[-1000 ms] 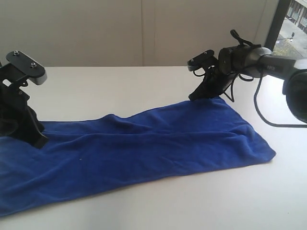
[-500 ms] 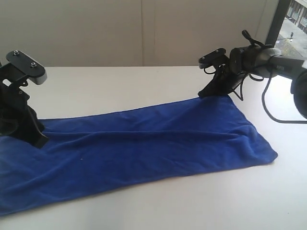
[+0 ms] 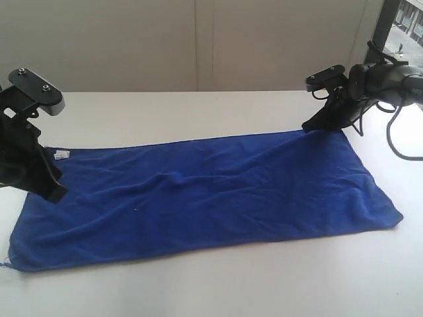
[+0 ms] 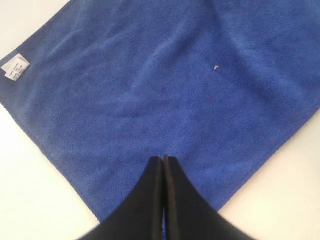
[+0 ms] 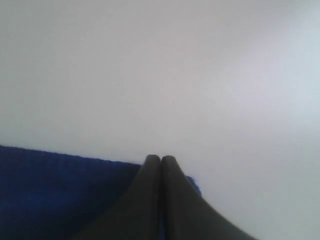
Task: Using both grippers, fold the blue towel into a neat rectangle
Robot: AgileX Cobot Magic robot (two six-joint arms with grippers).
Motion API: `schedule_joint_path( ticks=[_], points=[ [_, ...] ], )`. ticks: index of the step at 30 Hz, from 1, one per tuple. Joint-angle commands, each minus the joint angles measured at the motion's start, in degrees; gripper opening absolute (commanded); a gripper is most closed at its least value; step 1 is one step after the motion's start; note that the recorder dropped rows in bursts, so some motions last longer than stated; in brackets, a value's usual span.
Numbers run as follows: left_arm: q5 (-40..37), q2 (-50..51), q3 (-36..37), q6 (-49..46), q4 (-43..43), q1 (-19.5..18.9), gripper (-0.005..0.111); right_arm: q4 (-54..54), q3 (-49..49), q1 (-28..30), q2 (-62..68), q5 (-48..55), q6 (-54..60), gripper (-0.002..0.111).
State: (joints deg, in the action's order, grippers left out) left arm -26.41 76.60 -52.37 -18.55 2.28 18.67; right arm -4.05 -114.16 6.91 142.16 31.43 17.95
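You have a deep royal-blue towel [image 3: 211, 191], plain all over (one small white tag [image 4: 15, 67] with grey print at a corner), on a white desk [image 3: 165, 112]. The left hand [image 4: 163, 159] and the right hand [image 5: 160, 159] are black.

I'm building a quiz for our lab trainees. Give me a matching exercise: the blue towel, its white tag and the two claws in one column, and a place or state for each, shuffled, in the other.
Sides as in the exterior view.
1. blue towel
2. white tag
3. left claw
4. right claw

A. shut, tip at the towel's far right corner
B. spread out on the white table
C. shut, tip over the towel's left end
D. at the towel's far left corner

Pairs: 1-B, 2-D, 3-C, 4-A.
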Motion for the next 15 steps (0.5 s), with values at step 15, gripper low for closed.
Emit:
schedule_joint_path(
  ticks=[15],
  points=[
    [1.2, 4.5, 0.4, -0.6, -1.0, 0.3, 0.000, 7.3, 24.0, -1.8, -35.6, 21.8, 3.7, 0.000]
  ],
)
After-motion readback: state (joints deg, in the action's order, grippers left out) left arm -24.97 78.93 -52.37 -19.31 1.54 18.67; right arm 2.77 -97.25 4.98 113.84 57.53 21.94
